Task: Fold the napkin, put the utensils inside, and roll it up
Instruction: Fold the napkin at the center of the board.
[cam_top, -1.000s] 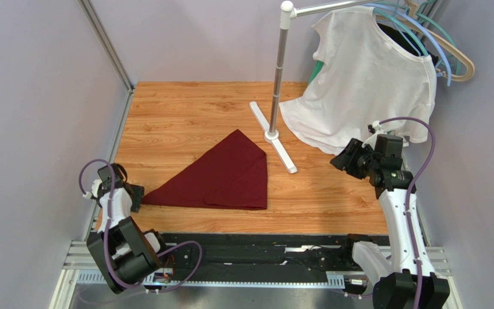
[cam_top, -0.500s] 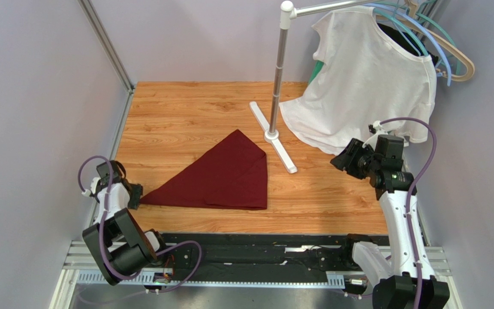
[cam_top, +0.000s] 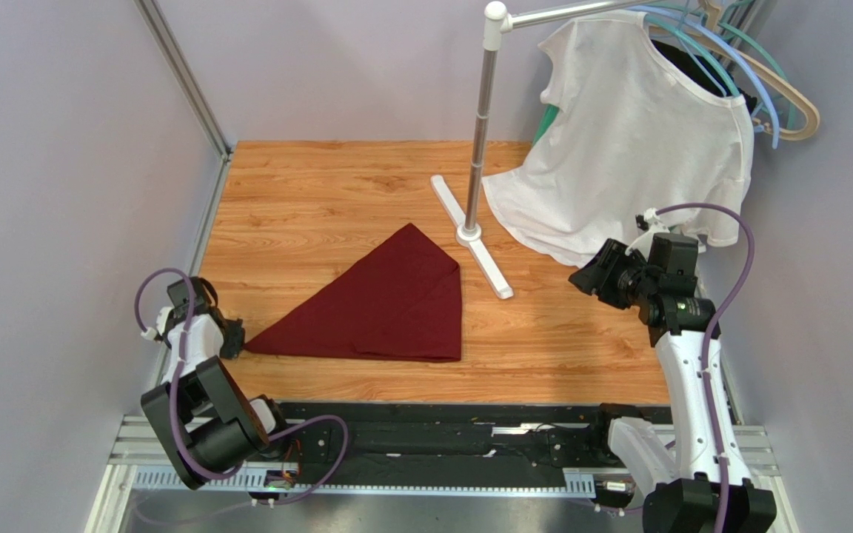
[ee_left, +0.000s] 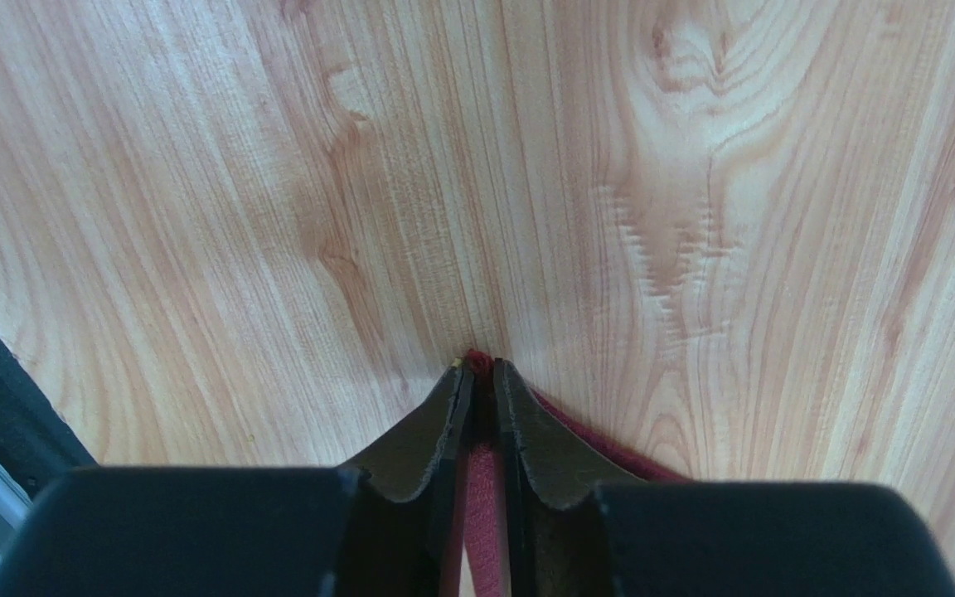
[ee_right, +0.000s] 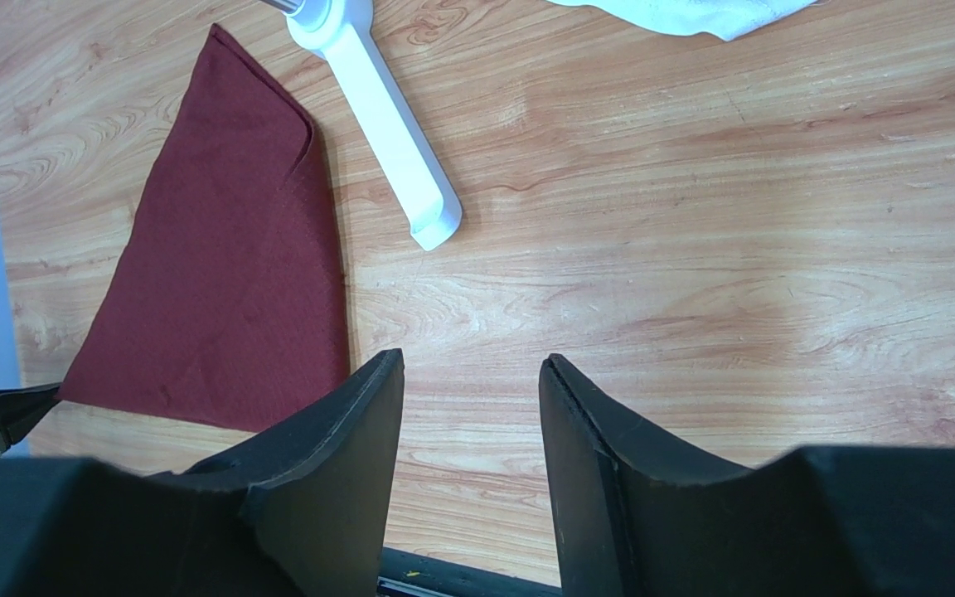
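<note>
The dark maroon napkin (cam_top: 381, 305) lies flat on the wooden table, folded into a triangle with its long point toward the left. My left gripper (cam_top: 236, 339) sits at that left tip. In the left wrist view its jaws (ee_left: 479, 370) are pinched together with a strip of the red napkin (ee_left: 485, 498) between them. My right gripper (cam_top: 585, 278) hangs above the right part of the table, open (ee_right: 470, 363), with nothing between its fingers. The napkin (ee_right: 221, 274) shows at the left of the right wrist view. No utensils are in view.
A white T-shirt (cam_top: 631, 133) hangs from hangers at the back right on a rack with a grey pole (cam_top: 478, 144). The rack's white foot (cam_top: 476, 239) lies on the table just right of the napkin (ee_right: 383, 112). A black rail (cam_top: 453, 428) runs along the near edge.
The left gripper's jaws have come together on the napkin's left tip, and the left arm shifted slightly. The right arm has not moved.
</note>
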Robot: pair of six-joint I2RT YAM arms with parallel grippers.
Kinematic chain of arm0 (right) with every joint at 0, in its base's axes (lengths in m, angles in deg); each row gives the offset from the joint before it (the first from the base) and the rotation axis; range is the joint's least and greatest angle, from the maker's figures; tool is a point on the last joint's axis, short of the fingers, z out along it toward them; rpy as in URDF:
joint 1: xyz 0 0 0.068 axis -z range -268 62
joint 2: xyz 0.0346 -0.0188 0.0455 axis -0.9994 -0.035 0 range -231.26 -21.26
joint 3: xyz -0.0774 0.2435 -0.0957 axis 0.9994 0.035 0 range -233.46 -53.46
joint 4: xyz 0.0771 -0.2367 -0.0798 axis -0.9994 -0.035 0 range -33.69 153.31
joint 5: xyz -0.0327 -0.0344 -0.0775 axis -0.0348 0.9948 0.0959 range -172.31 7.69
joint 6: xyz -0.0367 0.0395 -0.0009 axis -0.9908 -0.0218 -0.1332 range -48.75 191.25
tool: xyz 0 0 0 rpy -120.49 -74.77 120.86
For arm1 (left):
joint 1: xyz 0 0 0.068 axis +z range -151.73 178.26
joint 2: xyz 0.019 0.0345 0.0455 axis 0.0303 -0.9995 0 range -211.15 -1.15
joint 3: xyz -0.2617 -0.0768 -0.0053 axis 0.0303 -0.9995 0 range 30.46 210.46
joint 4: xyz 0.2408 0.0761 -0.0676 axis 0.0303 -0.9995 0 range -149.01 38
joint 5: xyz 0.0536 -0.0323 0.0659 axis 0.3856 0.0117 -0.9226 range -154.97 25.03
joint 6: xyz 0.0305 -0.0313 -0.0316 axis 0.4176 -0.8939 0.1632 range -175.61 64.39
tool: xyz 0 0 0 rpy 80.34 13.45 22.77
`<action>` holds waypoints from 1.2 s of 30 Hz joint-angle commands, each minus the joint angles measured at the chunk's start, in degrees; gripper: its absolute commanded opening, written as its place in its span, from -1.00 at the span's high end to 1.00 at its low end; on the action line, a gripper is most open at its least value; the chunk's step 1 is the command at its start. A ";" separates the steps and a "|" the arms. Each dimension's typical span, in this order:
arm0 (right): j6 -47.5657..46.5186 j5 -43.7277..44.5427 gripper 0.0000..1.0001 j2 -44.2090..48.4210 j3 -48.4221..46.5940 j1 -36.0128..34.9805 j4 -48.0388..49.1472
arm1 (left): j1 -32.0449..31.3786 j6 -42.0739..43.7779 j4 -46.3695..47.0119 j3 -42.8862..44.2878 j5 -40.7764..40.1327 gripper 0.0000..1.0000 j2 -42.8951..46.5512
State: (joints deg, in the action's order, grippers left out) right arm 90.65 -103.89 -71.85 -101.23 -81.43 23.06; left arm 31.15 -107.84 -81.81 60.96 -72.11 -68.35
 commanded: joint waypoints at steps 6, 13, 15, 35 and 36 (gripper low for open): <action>-0.85 -1.53 0.03 0.84 -1.80 0.02 0.79 | 0.60 0.37 0.01 1.32 -0.86 0.98 0.67; -0.68 -2.06 0.03 1.37 -1.80 0.02 0.79 | 0.51 1.60 0.18 1.49 -0.07 1.00 3.20; -0.50 -2.23 0.03 1.54 -1.71 0.02 0.88 | 0.51 2.13 0.18 1.49 -0.16 1.00 5.31; 0.29 -3.73 0.03 3.48 0.83 0.02 2.19 | -10.47 7.14 -0.43 2.81 -0.42 1.00 18.42; 0.29 -3.73 0.03 3.48 0.92 0.02 2.19 | -11.86 7.31 -0.52 2.81 -0.34 1.00 18.68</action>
State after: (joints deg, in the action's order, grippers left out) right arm 90.73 -106.56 -69.31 -101.01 -81.43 23.30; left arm 22.19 -102.77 -82.42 60.98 -72.57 -51.71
